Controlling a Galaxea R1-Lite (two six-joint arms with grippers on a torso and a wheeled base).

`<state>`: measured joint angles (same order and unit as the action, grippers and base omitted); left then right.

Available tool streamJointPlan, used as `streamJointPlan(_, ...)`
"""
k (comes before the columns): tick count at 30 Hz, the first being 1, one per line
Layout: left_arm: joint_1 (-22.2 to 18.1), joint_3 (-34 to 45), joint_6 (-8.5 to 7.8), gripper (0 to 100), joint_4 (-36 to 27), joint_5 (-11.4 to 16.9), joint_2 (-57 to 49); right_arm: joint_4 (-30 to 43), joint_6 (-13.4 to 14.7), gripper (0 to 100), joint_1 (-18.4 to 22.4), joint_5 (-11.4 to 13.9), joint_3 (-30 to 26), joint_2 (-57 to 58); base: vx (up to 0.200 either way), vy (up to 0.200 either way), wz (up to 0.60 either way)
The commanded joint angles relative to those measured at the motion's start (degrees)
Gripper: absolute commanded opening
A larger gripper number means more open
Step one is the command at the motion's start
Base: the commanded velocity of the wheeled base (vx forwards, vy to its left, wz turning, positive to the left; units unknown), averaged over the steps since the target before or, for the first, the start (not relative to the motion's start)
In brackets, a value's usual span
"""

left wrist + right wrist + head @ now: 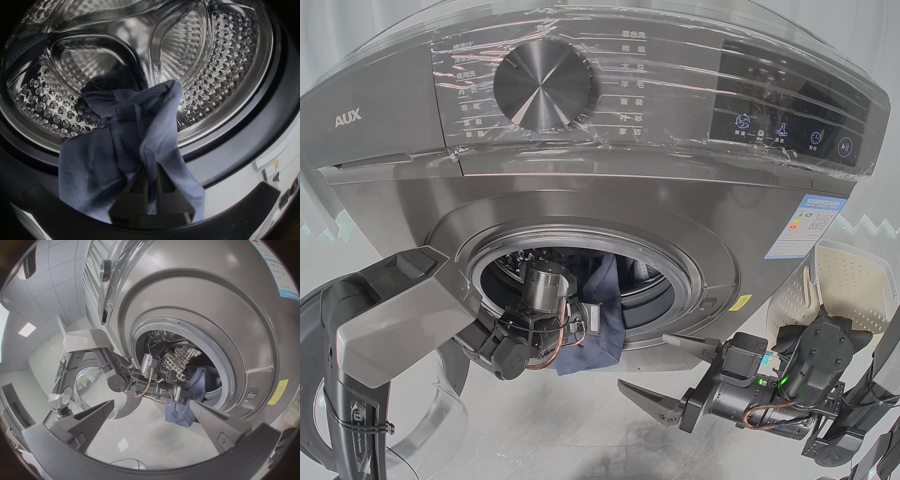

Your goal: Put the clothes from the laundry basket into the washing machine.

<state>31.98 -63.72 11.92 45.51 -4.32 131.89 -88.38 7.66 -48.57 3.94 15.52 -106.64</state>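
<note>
The left gripper (152, 170) was clamped on a dark blue garment (134, 131). Its two fingers (139, 184) stood almost together, with a fold of the cloth pinched between them. From that fold the garment ran forward into the drum (218, 62), bunched into a twisted ridge over the perforated steel wall.

In the head view the left gripper sat at the lower centre of the frame, at the mouth of the opening (700, 275), where the wrist reached in from the lower left. The garment (600, 294) lay across the lower lip of the opening. Part of it was inside, and the rest hung down the front of the washer (612, 187) in a loose flap just below the rim.

The right gripper (644, 361) was spread wide and held nothing. It sat at the lower right of the head view, below the opening, with its fingers pointing toward the left of the frame. It was near the hanging flap but apart from it. In the right wrist view the garment (187, 408) showed between those spread fingers, farther off.

The cream, perforated basket (850, 281) stood at the right edge of the head view, beside the washer and behind the right arm. What it held could not be made out. The door (444, 400) stood swung open at the lower left, behind the left arm.
</note>
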Motion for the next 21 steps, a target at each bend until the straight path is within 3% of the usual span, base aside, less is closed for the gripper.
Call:
streamJointPlan(1, 0.10, -2.11, 2.40, 0, 0.11, 0.01, 0.03, -0.04, -0.01, 100, -0.04, 0.02, 0.13, 0.03, 0.000, 0.000, 0.00)
streamJointPlan(5, 0.10, -4.92, 4.25, 0, 2.31, -0.08, 0.39, -0.04, -0.01, 100, -0.04, 0.02, 0.13, 0.03, 0.000, 0.000, 0.00)
streamJointPlan(11, -0.25, -10.46, 4.16, 0, 6.70, -1.49, 3.29, -0.04, 0.08, 100, 0.05, 0.02, 0.13, 0.12, 0.000, 0.000, 0.00)
streamJointPlan(15, -0.77, -18.46, 4.07, 0, 12.41, -3.86, 7.68, -0.04, -0.01, 100, 0.23, 0.02, 0.21, 0.12, 0.000, 0.000, 0.00)
streamJointPlan(21, -0.69, -18.98, 3.99, 0, 14.96, -4.56, 8.65, -0.04, -0.01, 100, 0.40, 0.11, 0.30, 0.21, 0.000, 0.000, 0.00)
